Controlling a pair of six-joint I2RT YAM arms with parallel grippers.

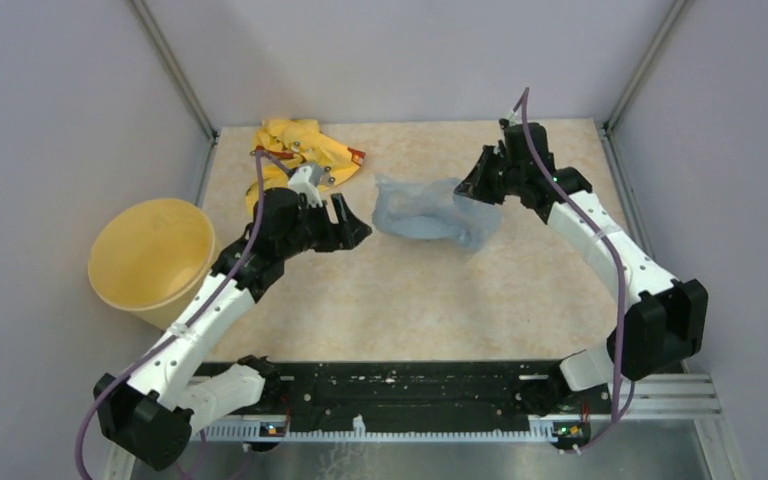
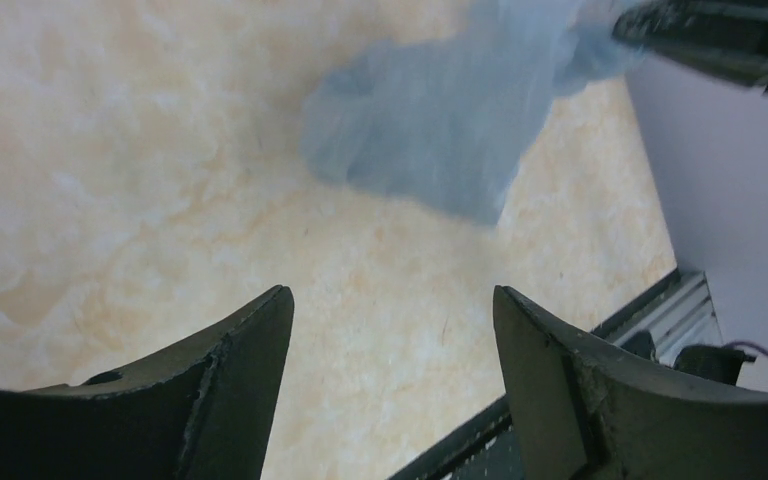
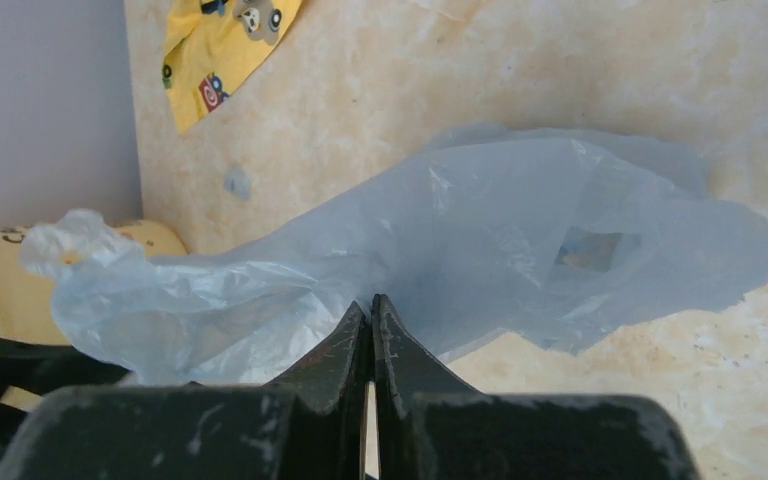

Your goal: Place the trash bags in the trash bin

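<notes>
Top view: trash bag [image 1: 423,211] hangs crumpled above the table [image 1: 410,300], at mid-depth and slightly right of centre, between the two arms. Its right end is drawn up toward the right gripper [image 3: 372,305]. Trash bin [image 1: 150,250] stands at the table's left edge, well apart from the bag and with only bare yellow wall showing inside. Yellow cloth [image 1: 295,140] is bunched at the far left corner, behind the left arm.

Right wrist view gives what the top view cannot. The two fingers are pressed together with no gap, pinching the pale blue-grey film at the bag's near edge. The film fans out from the fingertips and a loose tail trails to the left. A printed corner of the cloth and a sliver of the bin's side show at the frame's left.

Left wrist view: left gripper [image 2: 390,300] has its fingers spread wide, with nothing between them but marbled tabletop. The bag hangs ahead of it, not touching, and stretches up toward the other arm's claw at the top right corner. From above, this gripper is just left of the bag.
</notes>
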